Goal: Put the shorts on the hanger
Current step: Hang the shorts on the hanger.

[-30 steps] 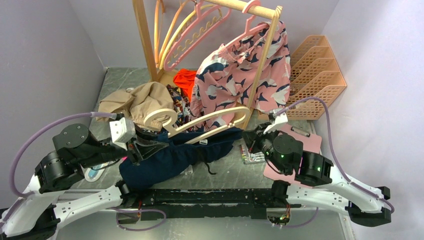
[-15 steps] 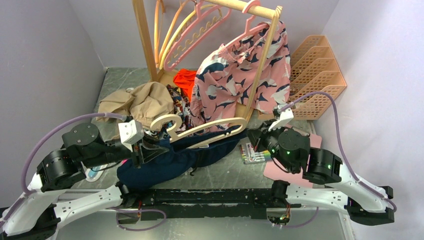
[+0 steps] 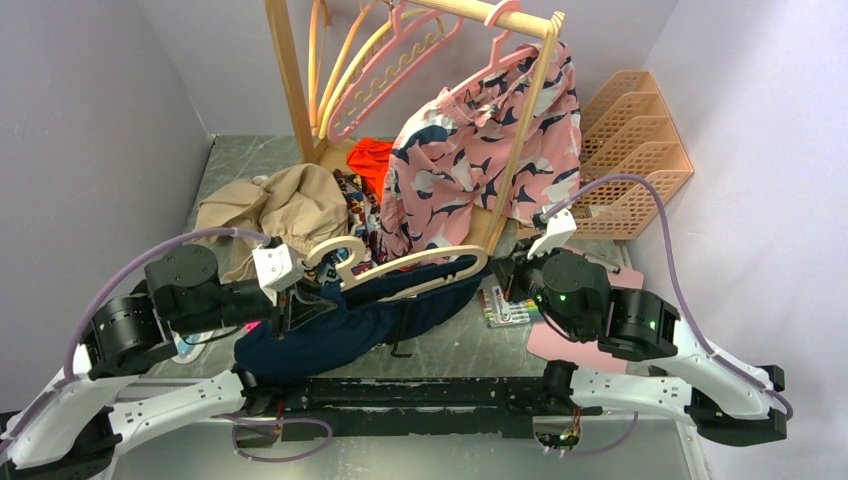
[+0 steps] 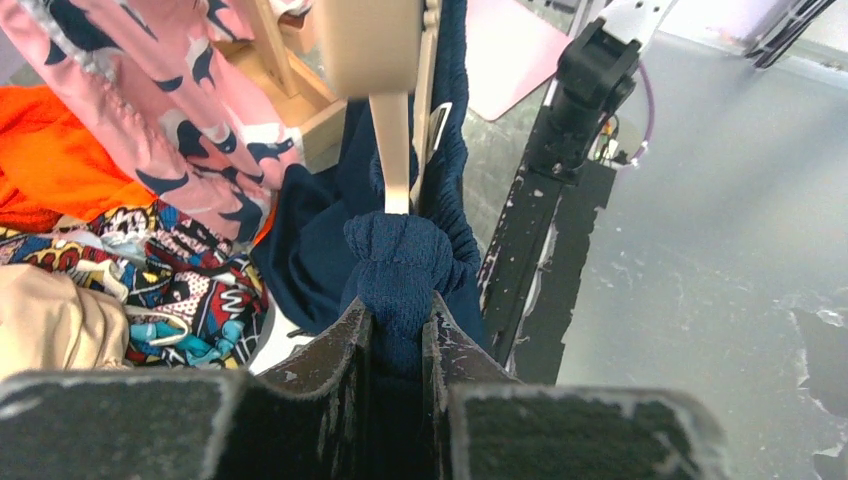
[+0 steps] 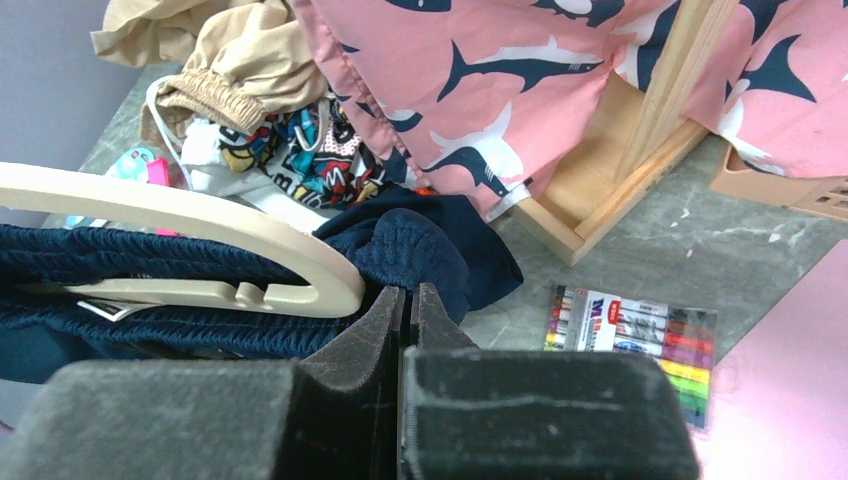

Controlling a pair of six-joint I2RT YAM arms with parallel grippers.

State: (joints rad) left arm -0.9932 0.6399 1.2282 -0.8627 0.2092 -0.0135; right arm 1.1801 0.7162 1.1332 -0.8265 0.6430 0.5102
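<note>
The navy shorts (image 3: 350,322) hang stretched between my two grippers, low over the table's front. The cream hanger (image 3: 420,270) lies along their top, its hook (image 3: 335,255) at the left. In the right wrist view the hanger's end (image 5: 300,285) sits inside the elastic waistband, with navy fabric above and below it. My left gripper (image 3: 298,298) is shut on a bunched wad of waistband (image 4: 400,260), and a hanger arm (image 4: 390,130) runs just beyond it. My right gripper (image 3: 503,272) is shut, with the shorts' right end (image 5: 420,250) bunched at its tips.
A wooden rack (image 3: 295,100) stands at the back with pink hangers (image 3: 400,60) and pink printed shorts (image 3: 480,150). A tan garment (image 3: 280,205), comic-print cloth (image 3: 358,200) and orange cloth (image 3: 370,155) lie behind. A marker pack (image 3: 503,303), a pink sheet (image 3: 565,345) and a peach tray (image 3: 635,150) are at the right.
Both grippers are about as far apart as before. The hanger has tipped, its right end dropping into the shorts' opening and its hook shifting right. The marker pack is still partly hidden in the top view.
</note>
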